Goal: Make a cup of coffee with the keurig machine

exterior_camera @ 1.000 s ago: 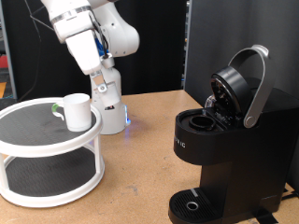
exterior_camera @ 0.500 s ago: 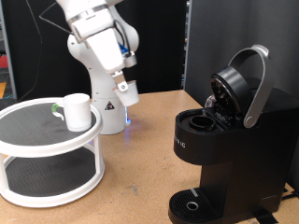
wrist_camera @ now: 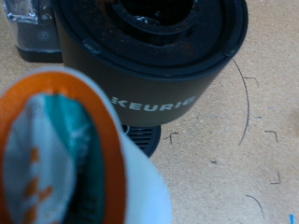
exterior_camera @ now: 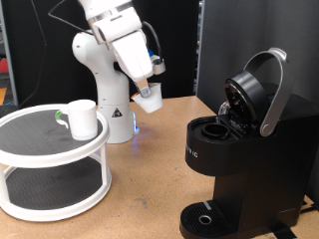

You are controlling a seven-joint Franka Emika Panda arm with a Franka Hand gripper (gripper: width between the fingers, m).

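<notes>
While the claw [exterior_camera: 150,92] hangs in the air above the worktop [exterior_camera: 150,174], it pinches a small white coffee pod [exterior_camera: 150,98] with an orange-rimmed lid [wrist_camera: 56,154]. The keurig machine [exterior_camera: 234,159] stands at four o'clock from the claw in the exterior view, its lid handle [exterior_camera: 271,95] raised and the pod chamber [exterior_camera: 213,128] open. The cup [exterior_camera: 82,119] sits at nine o'clock from the claw, on the top tier of a white two-tier stand [exterior_camera: 50,164].
</notes>
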